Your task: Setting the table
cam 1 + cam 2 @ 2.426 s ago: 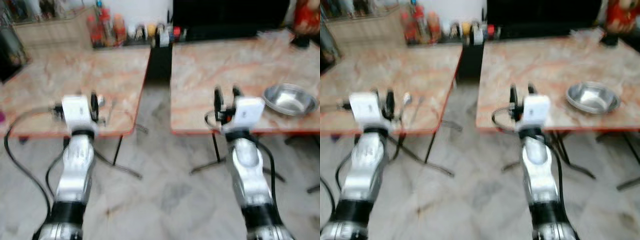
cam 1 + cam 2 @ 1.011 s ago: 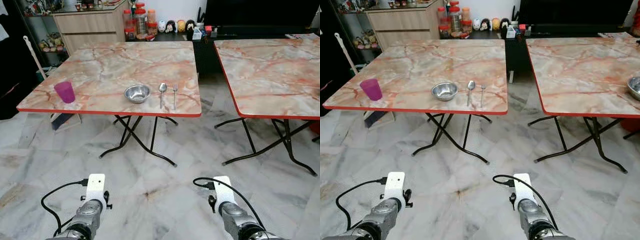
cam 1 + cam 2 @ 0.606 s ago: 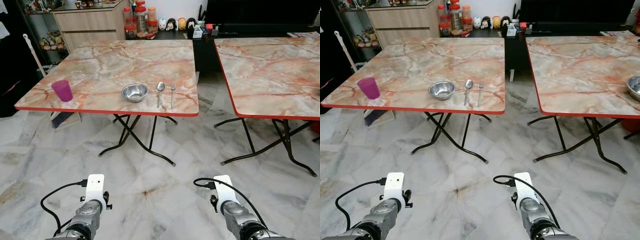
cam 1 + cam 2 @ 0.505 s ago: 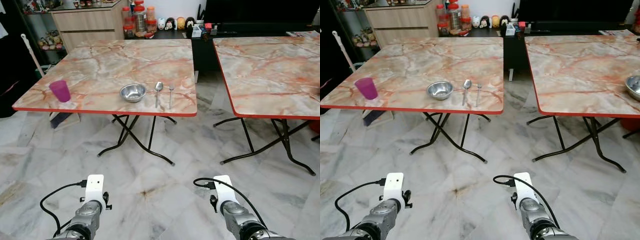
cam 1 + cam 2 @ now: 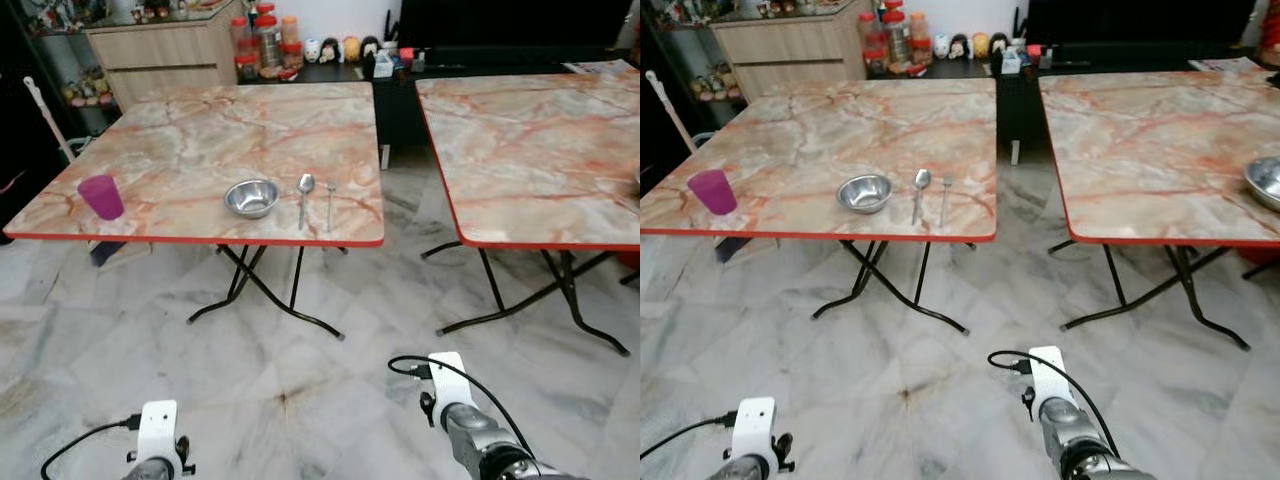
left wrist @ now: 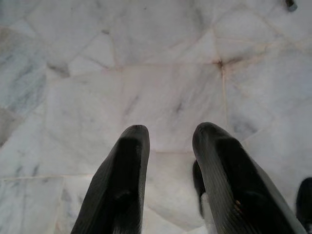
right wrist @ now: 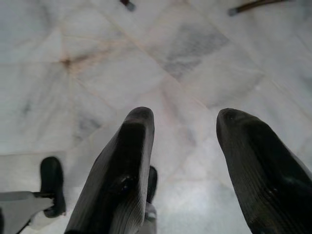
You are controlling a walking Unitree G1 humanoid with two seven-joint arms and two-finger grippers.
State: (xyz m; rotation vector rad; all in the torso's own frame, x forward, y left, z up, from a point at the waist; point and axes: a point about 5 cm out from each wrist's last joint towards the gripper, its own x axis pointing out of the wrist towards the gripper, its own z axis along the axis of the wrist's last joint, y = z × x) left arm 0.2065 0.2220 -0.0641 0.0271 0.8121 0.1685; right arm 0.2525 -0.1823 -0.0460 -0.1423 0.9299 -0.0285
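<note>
We're hanging back from the left table (image 5: 180, 150), both arms idle: left gripper (image 6: 168, 146) and right gripper (image 7: 183, 141) spread apart, empty. Bowl (image 5: 251, 197), spoon (image 5: 305, 190) and fork (image 5: 330, 198) sit near its front edge, purple cup (image 5: 100, 196) far left. We'd walk up square before reaching.

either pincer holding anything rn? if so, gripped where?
Nothing is held. The left pincer and the right pincer are both open, fingers apart over bare white marble floor, with nothing between them.
</note>
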